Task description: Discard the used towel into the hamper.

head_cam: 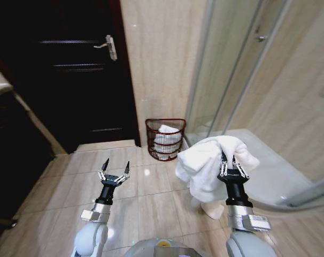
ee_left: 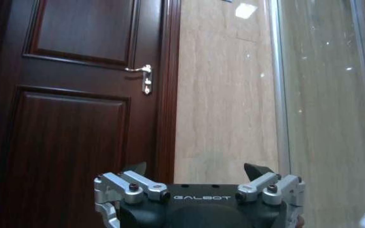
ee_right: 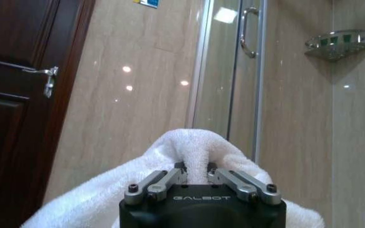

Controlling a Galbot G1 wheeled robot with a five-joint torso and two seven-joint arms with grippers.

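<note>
**Towel held up, hamper ahead and to the left**

The right gripper pinched the white towel, which hung over it. The hamper stood against the wall ahead, left of that claw and apart. The left gripper waited spread wide, holding nothing.

Head camera: mounted high, facing forward and down over both arms onto the tiled floor, taking in the door, the wall ahead and the shower enclosure.

Left wrist camera: seated directly behind the left pincer, close, facing level-to-upward at the door and adjoining wall beyond the fingertips.

Right wrist camera: seated directly behind the right pincer, close, facing upward past the fingertips.

Shared ground: all three views include the door handle and the shower glass.
</note>
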